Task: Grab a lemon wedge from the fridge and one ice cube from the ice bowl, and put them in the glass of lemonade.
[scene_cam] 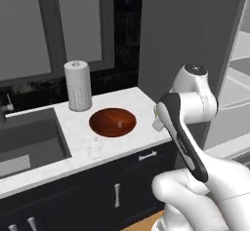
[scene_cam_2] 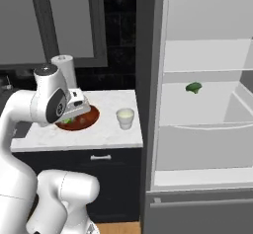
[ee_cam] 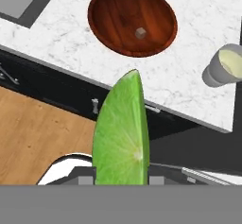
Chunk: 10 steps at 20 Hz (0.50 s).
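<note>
White marble counter over dark cabinets, sink, wooden floor.

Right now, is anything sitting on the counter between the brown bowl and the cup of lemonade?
Nothing. In the hand view, bare white marble counter lies between the ice bowl and the glass of lemonade. The right base view shows the same gap.

The lemon wedge is bright yellow-green with pale radial streaks. The bowl is glossy reddish-brown with wood grain, and the ice cube inside it is pale grey-white. Beside the bowl, the counter is white with grey marbling; the cup is whitish, its liquid pale yellow.
</note>
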{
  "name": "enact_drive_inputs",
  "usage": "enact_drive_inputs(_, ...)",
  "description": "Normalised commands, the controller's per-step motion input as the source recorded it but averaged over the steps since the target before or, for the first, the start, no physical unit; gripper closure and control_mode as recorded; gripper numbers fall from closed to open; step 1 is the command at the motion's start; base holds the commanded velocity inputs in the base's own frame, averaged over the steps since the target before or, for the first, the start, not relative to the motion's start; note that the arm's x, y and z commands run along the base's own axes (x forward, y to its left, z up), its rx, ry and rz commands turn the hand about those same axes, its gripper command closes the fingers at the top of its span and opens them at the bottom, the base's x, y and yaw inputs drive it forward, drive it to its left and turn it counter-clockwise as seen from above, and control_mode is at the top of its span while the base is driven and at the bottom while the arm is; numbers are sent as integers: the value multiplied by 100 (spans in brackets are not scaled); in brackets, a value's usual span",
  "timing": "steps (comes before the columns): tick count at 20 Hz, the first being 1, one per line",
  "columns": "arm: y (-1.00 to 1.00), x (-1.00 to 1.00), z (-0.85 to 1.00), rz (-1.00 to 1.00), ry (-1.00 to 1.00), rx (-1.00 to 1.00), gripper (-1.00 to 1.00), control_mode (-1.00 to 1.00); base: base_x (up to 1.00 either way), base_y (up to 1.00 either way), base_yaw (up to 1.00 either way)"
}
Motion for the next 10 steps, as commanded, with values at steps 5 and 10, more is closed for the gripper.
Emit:
enact_drive_inputs(5,0,0,0,0,0,0,100,100,56,40,-29)
enact_drive_inputs(10,0,0,0,0,0,0,100,100,38,44,-27)
